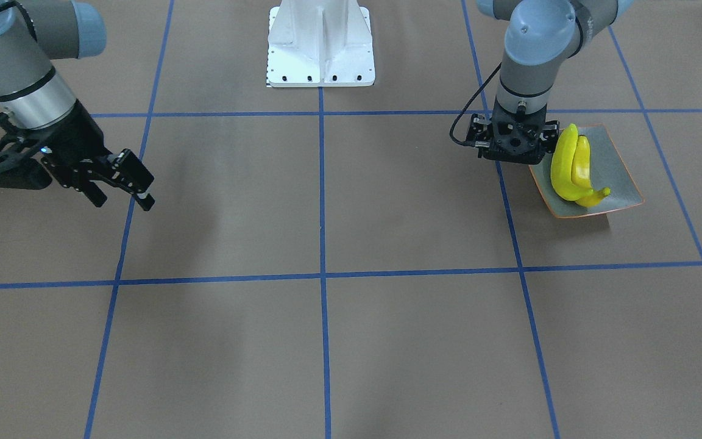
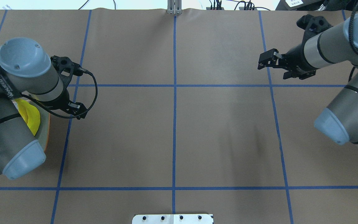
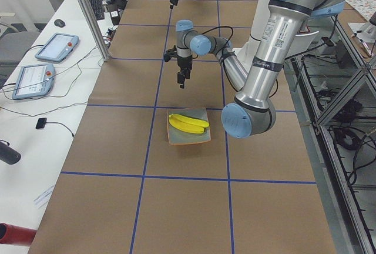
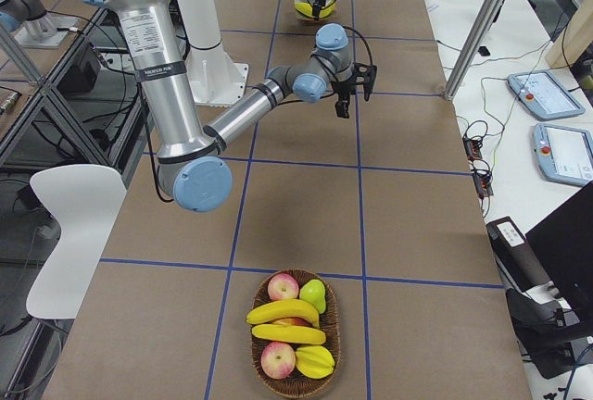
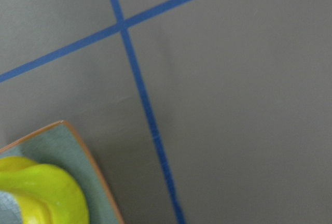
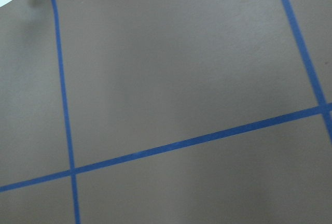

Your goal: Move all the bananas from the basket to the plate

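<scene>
Right tool (image 1: 124, 201) hangs spread and empty over the counter (image 1: 418, 353). My left tool (image 3: 183, 81) hovers above the plate (image 1: 622, 195) near the counter's left end; its jaws are apart. The basket (image 4: 296, 383) at the right end holds two bananas (image 4: 285, 322), and two more lie on the plate. Half done, I judge. Next, my right tool should reach for the basket.

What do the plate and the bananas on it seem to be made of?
The plate looks like glazed ceramic: glossy grey-green surface, thin orange-brown rim. The bananas look plastic, perhaps: uniformly bright yellow, smooth, with a slight sheen; real fruit cannot be excluded.
</scene>
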